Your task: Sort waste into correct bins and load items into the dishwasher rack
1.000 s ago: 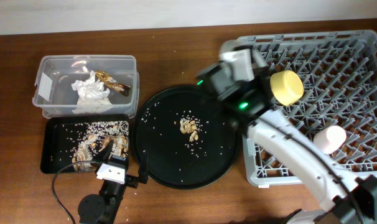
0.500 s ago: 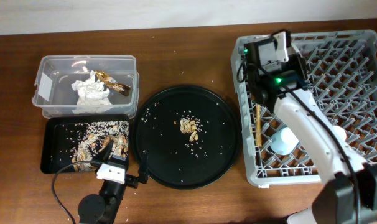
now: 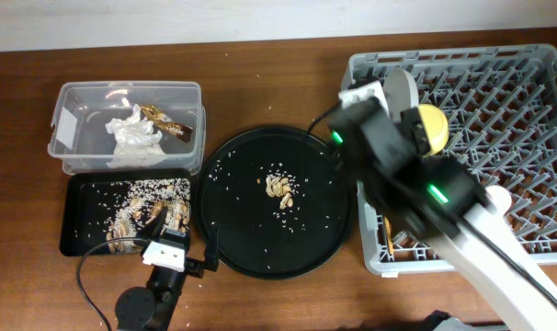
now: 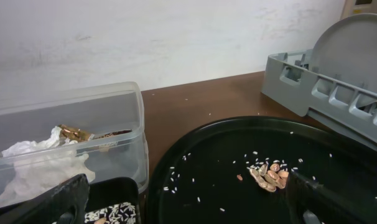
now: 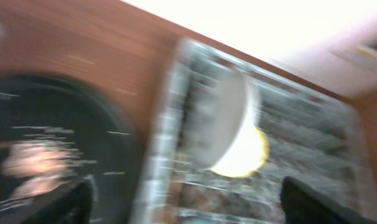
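The grey dishwasher rack [image 3: 508, 74] fills the right side. A pale grey plate [image 3: 403, 89] stands on edge near its back-left corner, also the plate [image 5: 223, 118] in the blurred right wrist view. Beside it lies the yellow bowl [image 3: 432, 129], and a pale cup [image 3: 497, 198] sits further right. Chopsticks [image 3: 390, 237] lie along the rack's left wall. My right arm [image 3: 389, 156] hangs over that edge, and my right gripper [image 5: 188, 202] is open and holds nothing. My left gripper [image 4: 188, 208] is open low over the round tray's rim.
The clear tub [image 3: 72, 101] holds white tissue [image 3: 133, 135] and a snack wrapper [image 3: 166, 120]. The shallow black tray [image 3: 76, 234] carries rice and scraps. The large round black tray [image 3: 260, 244] has food scraps [image 3: 280, 187] and scattered rice.
My right gripper has gone from shut to open. Its arm went to the rack's back-left corner, then drew back toward the front. The plate now stands there on its own. The left arm stayed still.
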Controlling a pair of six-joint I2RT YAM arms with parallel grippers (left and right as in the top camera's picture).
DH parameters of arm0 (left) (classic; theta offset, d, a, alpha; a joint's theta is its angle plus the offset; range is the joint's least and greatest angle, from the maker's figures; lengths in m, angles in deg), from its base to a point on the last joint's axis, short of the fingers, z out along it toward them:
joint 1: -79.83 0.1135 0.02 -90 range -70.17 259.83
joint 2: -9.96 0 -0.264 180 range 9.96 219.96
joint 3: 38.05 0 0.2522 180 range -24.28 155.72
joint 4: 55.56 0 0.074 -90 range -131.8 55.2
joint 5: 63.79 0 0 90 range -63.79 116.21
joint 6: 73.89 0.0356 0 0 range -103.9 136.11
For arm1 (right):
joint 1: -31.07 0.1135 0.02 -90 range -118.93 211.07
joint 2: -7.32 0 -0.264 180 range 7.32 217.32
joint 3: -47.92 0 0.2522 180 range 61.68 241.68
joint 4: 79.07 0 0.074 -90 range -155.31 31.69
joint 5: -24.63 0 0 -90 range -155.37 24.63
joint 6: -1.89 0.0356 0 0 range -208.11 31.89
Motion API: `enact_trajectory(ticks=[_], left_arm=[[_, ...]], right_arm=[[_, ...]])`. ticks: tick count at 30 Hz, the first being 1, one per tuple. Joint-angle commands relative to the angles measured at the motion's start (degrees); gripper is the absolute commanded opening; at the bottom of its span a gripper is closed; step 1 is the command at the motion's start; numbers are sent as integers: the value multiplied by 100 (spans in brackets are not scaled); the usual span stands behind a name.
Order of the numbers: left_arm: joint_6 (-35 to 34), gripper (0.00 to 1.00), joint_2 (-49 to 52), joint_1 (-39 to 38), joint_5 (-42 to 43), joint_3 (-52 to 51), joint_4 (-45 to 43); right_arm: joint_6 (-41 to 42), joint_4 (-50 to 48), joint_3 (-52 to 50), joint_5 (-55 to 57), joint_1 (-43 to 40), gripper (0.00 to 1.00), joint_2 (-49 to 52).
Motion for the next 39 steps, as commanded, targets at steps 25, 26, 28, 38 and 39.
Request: enact_trajectory(ticks=[25,26,28,38,39], left_arm=[[48,99,-28,37,59,-35,-9],[48,99,-28,37,59,-35,-9],[48,99,-28,37,59,-35,-9],[48,99,-28,37,59,-35,-9],[48,99,-28,37,59,-35,-9]], right_arm=[[-997,-2420,-6756,-2975,-2507,98,-7407],[-997,-2570,-6905,-3012,-2568,99,-7410],[-997,-3051,-7442,-3141,-2745,99,-7410],[-999,-3919,-8118,-3180,-2929,99,-7412],[-999,-3912,-8118,-3180,-2931,99,-7412]])
